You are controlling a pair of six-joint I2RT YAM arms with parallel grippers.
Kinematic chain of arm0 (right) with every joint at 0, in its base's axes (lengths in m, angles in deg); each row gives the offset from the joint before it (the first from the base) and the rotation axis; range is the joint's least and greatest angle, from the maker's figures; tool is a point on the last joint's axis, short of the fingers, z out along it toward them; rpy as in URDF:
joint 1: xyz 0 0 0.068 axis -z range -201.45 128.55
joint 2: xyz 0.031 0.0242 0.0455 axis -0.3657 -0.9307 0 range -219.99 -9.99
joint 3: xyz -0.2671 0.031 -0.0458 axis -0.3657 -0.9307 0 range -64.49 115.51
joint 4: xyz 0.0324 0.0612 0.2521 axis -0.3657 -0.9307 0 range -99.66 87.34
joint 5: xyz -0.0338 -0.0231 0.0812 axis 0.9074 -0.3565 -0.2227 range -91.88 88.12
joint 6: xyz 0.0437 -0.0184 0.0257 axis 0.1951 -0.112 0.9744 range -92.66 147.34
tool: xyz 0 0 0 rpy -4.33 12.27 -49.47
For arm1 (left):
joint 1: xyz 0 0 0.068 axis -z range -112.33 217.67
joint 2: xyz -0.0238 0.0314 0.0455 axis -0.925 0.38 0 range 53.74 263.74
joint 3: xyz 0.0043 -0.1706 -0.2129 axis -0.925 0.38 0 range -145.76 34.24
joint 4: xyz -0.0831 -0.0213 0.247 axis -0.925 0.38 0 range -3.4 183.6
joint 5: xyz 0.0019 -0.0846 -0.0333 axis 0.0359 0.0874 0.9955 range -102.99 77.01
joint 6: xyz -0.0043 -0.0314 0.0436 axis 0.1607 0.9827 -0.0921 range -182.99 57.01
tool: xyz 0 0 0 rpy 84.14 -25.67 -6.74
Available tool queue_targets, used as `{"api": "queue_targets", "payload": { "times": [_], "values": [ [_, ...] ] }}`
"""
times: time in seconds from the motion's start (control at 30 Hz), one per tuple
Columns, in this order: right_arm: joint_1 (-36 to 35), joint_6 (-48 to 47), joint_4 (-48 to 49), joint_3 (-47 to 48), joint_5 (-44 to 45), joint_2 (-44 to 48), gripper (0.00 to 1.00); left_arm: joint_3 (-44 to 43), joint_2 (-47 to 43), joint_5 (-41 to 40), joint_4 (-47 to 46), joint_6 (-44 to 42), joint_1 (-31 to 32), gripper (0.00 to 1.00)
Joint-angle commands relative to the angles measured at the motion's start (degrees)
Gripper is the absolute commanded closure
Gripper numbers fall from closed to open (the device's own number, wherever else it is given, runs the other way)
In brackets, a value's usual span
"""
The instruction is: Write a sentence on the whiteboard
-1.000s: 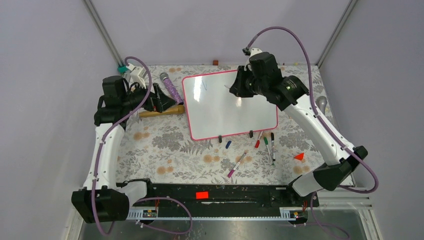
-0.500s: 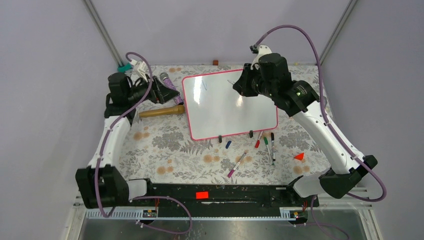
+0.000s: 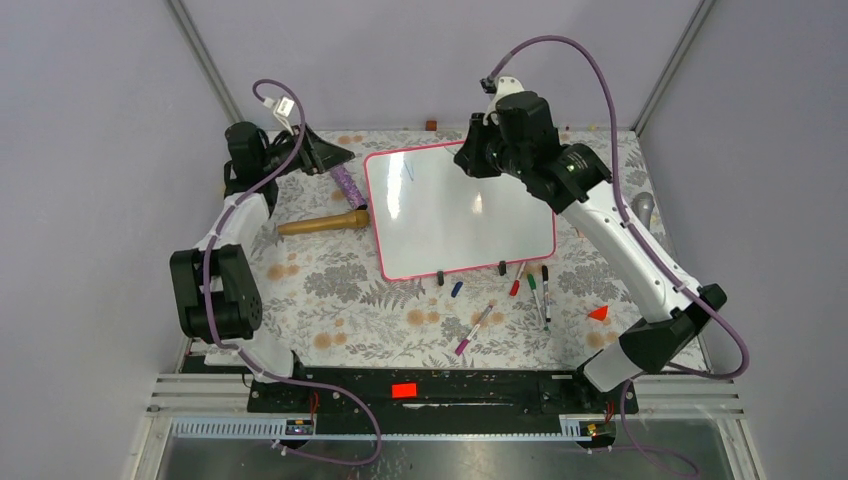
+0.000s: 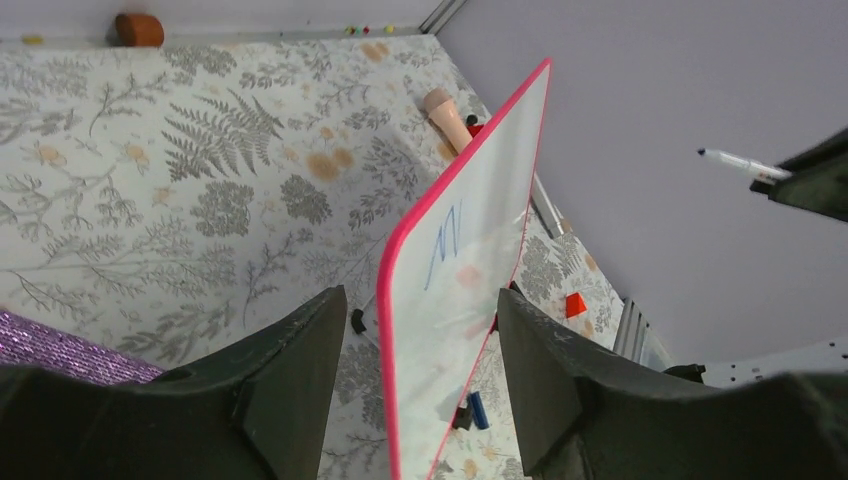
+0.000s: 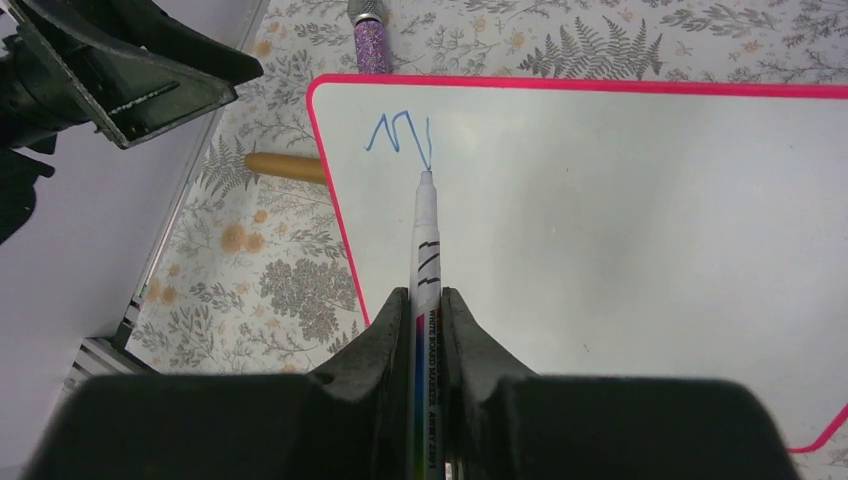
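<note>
The whiteboard (image 3: pixel 460 215) stands at a slant on the flowered table, pink-rimmed, with a short blue zigzag (image 3: pixel 406 170) near its far left corner. In the right wrist view the same zigzag (image 5: pixel 398 135) sits on the whiteboard (image 5: pixel 620 230) just beyond the tip of a white marker (image 5: pixel 426 240). My right gripper (image 5: pixel 427 300) is shut on that marker; whether the tip touches the board I cannot tell. From above, the right gripper (image 3: pixel 470 160) hovers over the board's far edge. My left gripper (image 3: pixel 335 157) is raised left of the board, open and holding nothing; through its gap (image 4: pixel 420 330) I see the whiteboard (image 4: pixel 470 250).
A purple glitter microphone (image 3: pixel 345 180) and a wooden handle (image 3: pixel 322 223) lie left of the board. Several markers (image 3: pixel 535 290), a blue cap (image 3: pixel 456 288), another marker (image 3: pixel 475 328) and a red triangle (image 3: pixel 599 313) lie in front of it.
My left arm has moved toward the far side of the table, its jaws narrowing. The right gripper carried the marker slightly toward the board's far edge.
</note>
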Motion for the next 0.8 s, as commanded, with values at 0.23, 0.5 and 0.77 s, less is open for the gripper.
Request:
{"api": "queue_targets", "payload": {
  "times": [0.23,0.5,0.77],
  "values": [
    [0.28,-0.72,1.74,9.78,-1.49,-7.47,1.00,5.98,5.98,7.21,-33.94,11.36,-3.27,0.40],
    [0.82,-0.05,1.70,9.78,-3.04,-8.86,1.00,-0.96,9.35,11.07,-24.51,2.56,0.76,0.31],
    [0.87,-0.27,2.90,8.35,-3.64,-8.52,1.00,-2.30,12.07,7.91,-18.12,2.84,4.70,0.29]
  ]
}}
